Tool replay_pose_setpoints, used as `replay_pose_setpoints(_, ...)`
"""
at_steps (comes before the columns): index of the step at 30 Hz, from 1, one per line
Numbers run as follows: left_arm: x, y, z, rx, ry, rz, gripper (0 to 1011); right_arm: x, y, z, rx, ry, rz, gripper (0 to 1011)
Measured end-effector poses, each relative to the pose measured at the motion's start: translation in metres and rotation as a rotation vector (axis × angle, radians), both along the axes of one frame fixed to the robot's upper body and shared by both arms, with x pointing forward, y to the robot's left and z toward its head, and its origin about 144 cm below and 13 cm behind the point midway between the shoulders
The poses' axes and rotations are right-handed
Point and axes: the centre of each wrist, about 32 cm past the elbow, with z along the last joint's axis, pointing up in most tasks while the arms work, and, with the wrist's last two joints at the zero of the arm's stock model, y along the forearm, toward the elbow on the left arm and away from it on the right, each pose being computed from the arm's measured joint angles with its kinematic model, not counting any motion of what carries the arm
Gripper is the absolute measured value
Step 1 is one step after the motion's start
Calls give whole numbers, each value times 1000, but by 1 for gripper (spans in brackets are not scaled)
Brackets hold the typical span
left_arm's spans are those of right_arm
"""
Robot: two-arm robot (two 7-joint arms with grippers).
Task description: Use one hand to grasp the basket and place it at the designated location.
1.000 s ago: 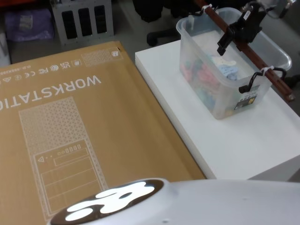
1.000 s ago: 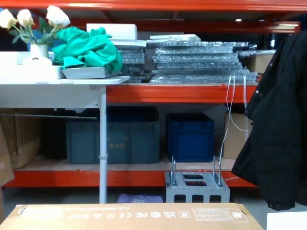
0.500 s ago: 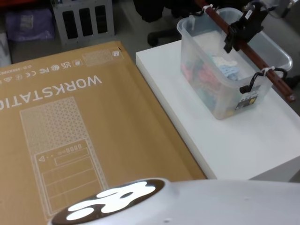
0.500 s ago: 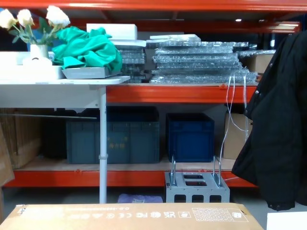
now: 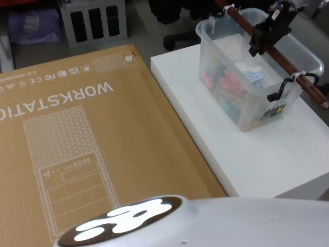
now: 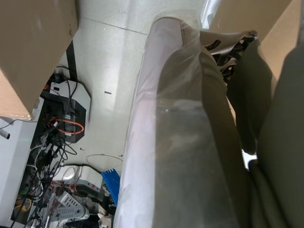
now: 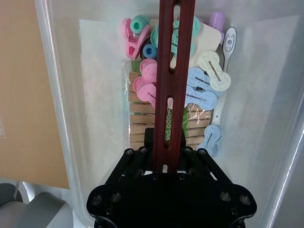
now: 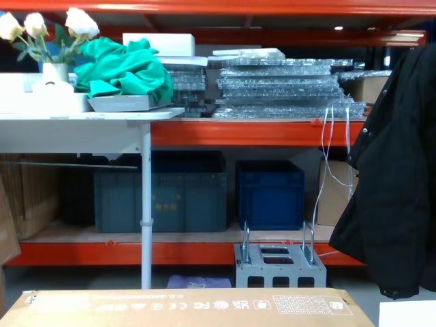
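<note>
Both fingers (image 7: 138, 164) of the right claw (image 7: 167, 147) pinch the basket's (image 7: 61, 95) bar handle (image 7: 175, 57).

The near half of the desk (image 5: 257, 154) lies bare, open to reach from its front and right edges. A big flat cardboard box (image 5: 77, 144) lies just beside the desk's left edge, all along it. The basket (image 5: 234, 100) takes up the far right corner. Its bar handle (image 5: 286, 66) crosses the open top lengthwise with the right end effector (image 5: 262, 42) closed on it, leaving a wide opening on either side
</note>
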Motion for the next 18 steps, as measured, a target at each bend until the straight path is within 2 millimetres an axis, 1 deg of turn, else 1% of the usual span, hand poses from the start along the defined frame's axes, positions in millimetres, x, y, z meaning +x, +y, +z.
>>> replay_pose_setpoints(8,0,0,0,0,0,0,0,-3,-2,10,14,-25,4,233)
replay_pose_setpoints(18,0,0,0,0,0,0,0,-13,-2,36,47,-84,29,233)
